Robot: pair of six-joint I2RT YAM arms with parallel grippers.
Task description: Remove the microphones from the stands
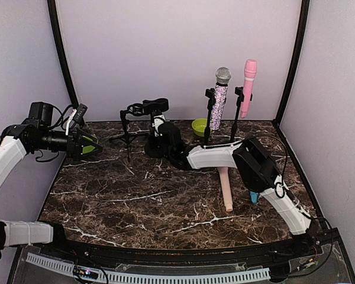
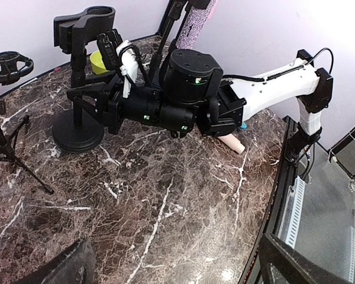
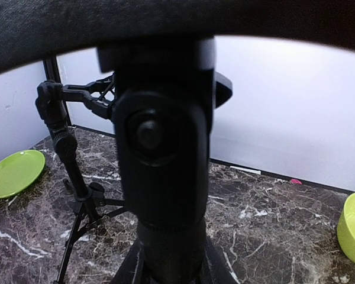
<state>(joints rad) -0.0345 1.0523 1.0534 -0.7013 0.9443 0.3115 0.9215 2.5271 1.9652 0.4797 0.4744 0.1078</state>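
A black round-base stand (image 1: pixel 158 145) rises at the back centre, and its clip (image 2: pixel 86 26) looks empty. My right gripper (image 1: pixel 164 147) is shut on this stand's post (image 3: pixel 168 248), just under the clip's knob (image 3: pixel 149 133). A glittery microphone (image 1: pixel 219 100) and a pink microphone (image 1: pixel 248 83) stand upright in two thin stands at the back right. A peach microphone (image 1: pixel 226 189) lies flat on the marble table (image 1: pixel 136 201). My left gripper (image 1: pixel 84 145) hovers at the far left, open and holding nothing, with both of its fingers (image 2: pixel 65 269) showing.
A tripod stand with a shock mount (image 1: pixel 128 118) stands just left of the round-base stand. A green bowl (image 1: pixel 199 126) sits at the back and a green plate (image 3: pixel 15 171) lies at the back left. My right arm (image 1: pixel 225 155) stretches across the table's right half.
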